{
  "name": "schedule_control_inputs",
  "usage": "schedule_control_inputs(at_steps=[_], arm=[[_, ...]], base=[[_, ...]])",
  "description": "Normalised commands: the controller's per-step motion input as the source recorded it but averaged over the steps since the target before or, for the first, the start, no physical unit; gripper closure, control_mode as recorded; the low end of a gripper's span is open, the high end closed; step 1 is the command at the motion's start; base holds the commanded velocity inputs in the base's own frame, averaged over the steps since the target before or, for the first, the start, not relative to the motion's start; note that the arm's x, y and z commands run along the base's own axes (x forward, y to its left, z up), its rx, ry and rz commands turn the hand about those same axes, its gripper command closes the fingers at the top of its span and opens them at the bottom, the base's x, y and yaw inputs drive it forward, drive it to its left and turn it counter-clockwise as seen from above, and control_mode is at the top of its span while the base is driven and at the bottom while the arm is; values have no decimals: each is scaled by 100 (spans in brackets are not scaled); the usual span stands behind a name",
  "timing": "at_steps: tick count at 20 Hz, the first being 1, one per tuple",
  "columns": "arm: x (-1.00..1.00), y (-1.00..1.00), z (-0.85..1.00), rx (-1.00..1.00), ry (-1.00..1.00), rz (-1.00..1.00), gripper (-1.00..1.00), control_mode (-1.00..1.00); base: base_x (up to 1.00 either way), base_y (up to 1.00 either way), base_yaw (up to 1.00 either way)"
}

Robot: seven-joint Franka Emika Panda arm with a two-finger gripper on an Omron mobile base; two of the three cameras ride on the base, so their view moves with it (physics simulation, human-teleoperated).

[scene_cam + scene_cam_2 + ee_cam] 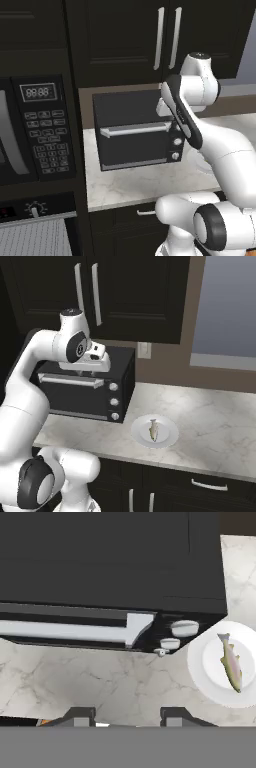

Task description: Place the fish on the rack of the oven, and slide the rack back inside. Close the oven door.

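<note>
The fish (231, 663) is small, slim and pale, and it lies on a round white plate (207, 677) on the marble counter, right of the countertop box oven. It also shows as the fish (154, 430) on the plate (167, 438). My gripper (127, 716) hangs above the counter in front of the box oven, left of the plate. It is open, with nothing between its fingertips. My gripper (85, 372) sits by the box oven's top front edge. The oven (35, 209) shows its control strip at lower left, with the rack (30, 240) as pale ribbed wires below it. The oven door is out of view.
A black countertop box oven (135, 132) with a silver handle and knobs stands on the marble counter (210, 421). A black microwave (42, 127) with a keypad sits above the oven. Dark wall cabinets (130, 296) hang overhead. Open counter lies right of the plate.
</note>
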Motion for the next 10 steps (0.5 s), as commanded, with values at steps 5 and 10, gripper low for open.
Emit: schedule_control_inputs(at_steps=[5, 10], arm=[[-55, -31, -2, 6, -13, 3, -100, -100], [-59, -73, -16, -1, -2, 14, -100, -100]], base=[[0, 0, 0], [0, 0, 0]])
